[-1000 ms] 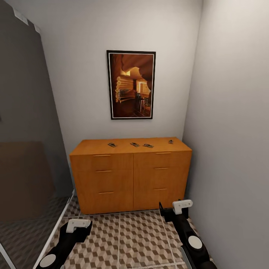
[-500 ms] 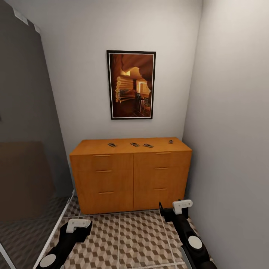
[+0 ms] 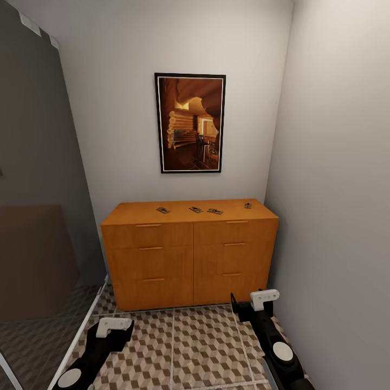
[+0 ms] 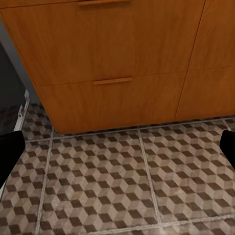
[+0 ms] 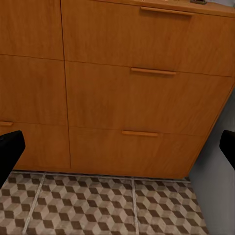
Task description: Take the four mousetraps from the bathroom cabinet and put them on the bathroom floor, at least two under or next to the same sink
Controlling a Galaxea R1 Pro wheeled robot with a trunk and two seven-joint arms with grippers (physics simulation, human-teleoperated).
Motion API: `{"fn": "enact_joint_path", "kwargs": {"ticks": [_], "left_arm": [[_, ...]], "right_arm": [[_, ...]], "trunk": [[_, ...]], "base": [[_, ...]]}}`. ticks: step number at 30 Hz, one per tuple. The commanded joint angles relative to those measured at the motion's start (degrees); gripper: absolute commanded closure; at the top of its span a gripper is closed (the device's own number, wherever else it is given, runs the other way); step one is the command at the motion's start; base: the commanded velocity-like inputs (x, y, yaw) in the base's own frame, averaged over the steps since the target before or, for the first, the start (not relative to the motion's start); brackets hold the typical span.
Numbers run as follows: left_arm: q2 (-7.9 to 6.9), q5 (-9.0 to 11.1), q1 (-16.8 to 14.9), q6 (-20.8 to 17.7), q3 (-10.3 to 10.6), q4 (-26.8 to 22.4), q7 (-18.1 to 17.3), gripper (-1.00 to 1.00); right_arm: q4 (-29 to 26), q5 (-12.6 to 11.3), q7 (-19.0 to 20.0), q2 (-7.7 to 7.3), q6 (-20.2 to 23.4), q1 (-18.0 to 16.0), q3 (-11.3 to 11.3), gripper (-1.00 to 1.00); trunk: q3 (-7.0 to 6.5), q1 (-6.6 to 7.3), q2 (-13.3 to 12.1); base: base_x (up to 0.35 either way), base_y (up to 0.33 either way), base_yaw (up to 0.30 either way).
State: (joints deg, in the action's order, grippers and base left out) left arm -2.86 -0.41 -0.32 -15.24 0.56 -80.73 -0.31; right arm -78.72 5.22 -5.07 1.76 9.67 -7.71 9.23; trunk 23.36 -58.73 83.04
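Four mousetraps point(image 3: 203, 209) lie untouched on top of the cabinet point(image 3: 189, 254), three in a loose row and what looks like the fourth, too small to be sure, near its right end. Nothing has shifted over the last second. The left gripper point(image 3: 111, 326) and right gripper point(image 3: 260, 298) hang low over the bathroom floor point(image 3: 195, 341), fingers spread and empty, so the reach up is yet to begin.

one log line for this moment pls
stage: facing cabinet | mousetraps: four on cabinet top | left end effector: open, empty | right end effector: open, empty
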Motion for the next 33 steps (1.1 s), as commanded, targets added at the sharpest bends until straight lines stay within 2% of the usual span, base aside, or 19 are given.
{"fn": "enact_joint_path", "kwargs": {"ticks": [1,33], "left_arm": [[-0.04,0.0,0.0,-0.3,0.1,-0.1,0.0,-1.00],[-0.04,-0.1,0.0,-0.3,0.9,-0.1,0.0,-1.00]], "right_arm": [[-0.1,0.6,-0.3,0.01,0.4,0.0,0.1,-1.00],[0.0,1.1,-0.3,0.08,0.4,0.0,0.1,-1.00]], "trunk": [[0.07,0.00,0.0],[0.07,0.00,0.0]], "base": [[0.000,0.000,0.000],[0.000,0.000,0.000]]}}
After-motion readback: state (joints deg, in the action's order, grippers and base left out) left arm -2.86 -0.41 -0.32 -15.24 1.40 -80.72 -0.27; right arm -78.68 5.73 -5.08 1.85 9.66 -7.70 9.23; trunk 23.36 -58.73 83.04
